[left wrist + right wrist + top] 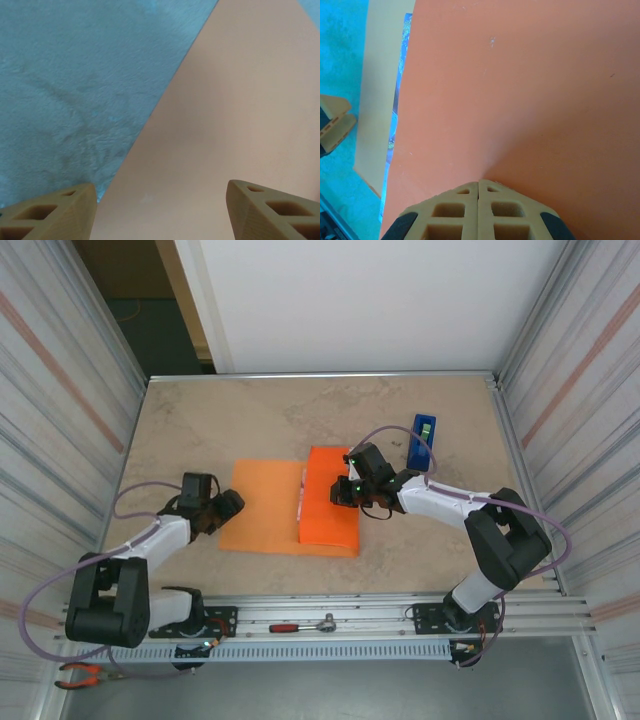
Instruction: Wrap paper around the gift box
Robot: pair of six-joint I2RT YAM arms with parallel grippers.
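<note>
The paper (265, 512), seemingly light and floppy, is folded over the gift box (301, 497) mid-surface and pressed by the shut right jaws; its left edge, best pinched, is straddled by open, empty left jaws.

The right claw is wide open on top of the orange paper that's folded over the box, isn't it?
Not quite. The right claw is shut, not wide open: the right wrist view shows its two fingers closed tight against each other. The rest is right: it sits on top of the orange paper that is folded over the box.
</note>
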